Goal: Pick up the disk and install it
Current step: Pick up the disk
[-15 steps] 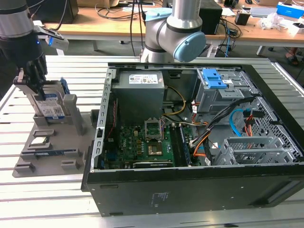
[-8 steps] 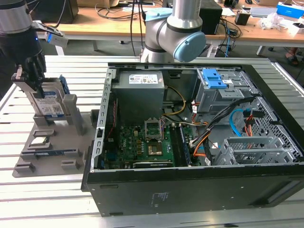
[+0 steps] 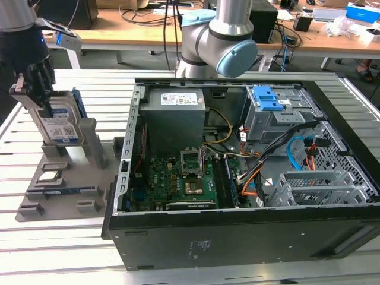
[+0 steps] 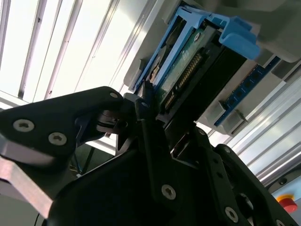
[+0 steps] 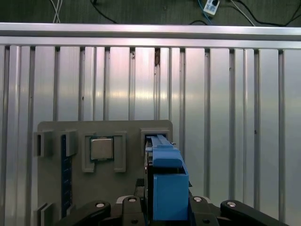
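Gripper (image 3: 37,89) is clamped on the disk (image 3: 59,123): one finger per side of its blue bracket, disk upright btwn them. Grey holder (image 3: 65,193) sits just below the fingertips; can't tell if the disk is clear of its slot. CPU chip (image 5: 101,149) lies nearby on the holder.

I see the disk (image 3: 59,123) upright in the stand (image 3: 65,193) on the worktop (image 3: 53,255), at the exterior view's left of the case (image 3: 237,240); the chip (image 3: 50,176) lies before the disk.

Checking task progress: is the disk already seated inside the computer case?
No, the disk stands upright in the grey holder outside the case, at the exterior view's left, with the gripper at its top.
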Robot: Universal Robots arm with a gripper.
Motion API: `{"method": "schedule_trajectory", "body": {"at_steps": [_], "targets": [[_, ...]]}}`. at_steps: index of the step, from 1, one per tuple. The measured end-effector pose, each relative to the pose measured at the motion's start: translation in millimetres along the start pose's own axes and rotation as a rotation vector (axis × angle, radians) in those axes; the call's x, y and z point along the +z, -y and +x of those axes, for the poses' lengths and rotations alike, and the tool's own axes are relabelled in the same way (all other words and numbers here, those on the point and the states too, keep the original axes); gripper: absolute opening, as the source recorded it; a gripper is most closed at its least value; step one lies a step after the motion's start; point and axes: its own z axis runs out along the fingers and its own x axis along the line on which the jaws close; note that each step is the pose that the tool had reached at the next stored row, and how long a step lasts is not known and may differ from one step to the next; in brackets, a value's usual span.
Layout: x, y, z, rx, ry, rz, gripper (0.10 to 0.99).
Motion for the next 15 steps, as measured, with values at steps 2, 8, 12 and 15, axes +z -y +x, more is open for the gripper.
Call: {"method": "schedule_trajectory", "body": {"at_steps": [2,8,12,15], "targets": [[-3.7,-0.2,0.0,0.000,0.0000,0.000,0.365],[-14.9,-0.7,0.1,0.000,0.0000,0.000,0.365],[-21.5,-0.9,0.2,0.000,0.0002,0.000,0.365],[-25.7,-1.1,0.2,0.000,0.0003,0.000,0.365]]}}
